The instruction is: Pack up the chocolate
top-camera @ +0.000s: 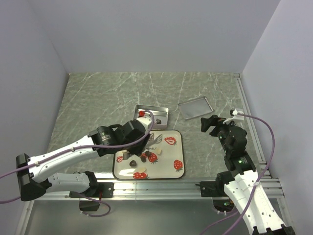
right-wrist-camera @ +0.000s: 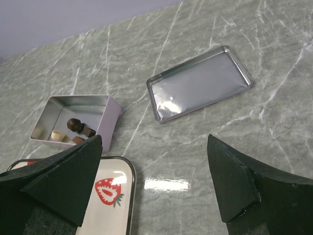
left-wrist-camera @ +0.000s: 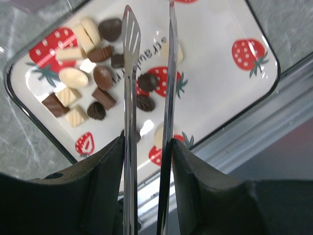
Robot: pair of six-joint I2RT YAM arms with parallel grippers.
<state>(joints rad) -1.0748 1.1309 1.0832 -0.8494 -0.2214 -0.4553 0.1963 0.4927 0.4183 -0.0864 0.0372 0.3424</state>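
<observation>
Several chocolate pieces (top-camera: pixel 145 157), dark, light brown and cream, lie on a white strawberry-print tray (top-camera: pixel 180 147). My left gripper (top-camera: pixel 140 129) is shut on metal tongs (top-camera: pixel 152 139) and holds them over the tray. In the left wrist view the tongs (left-wrist-camera: pixel 131 73) stand between my fingers (left-wrist-camera: pixel 107 166), their blades apart, above the chocolates (left-wrist-camera: pixel 98 73) on the tray (left-wrist-camera: pixel 220 88). I see nothing gripped in the blades. My right gripper (top-camera: pixel 211 123) is open and empty over the table right of the tray.
An open metal tin (top-camera: pixel 151 115) stands behind the tray, and in the right wrist view the tin (right-wrist-camera: pixel 105 115) holds a few chocolates (right-wrist-camera: pixel 73 128). Its flat lid (top-camera: pixel 195 107) lies to the right, also in the right wrist view (right-wrist-camera: pixel 200 83). Walls close in the table.
</observation>
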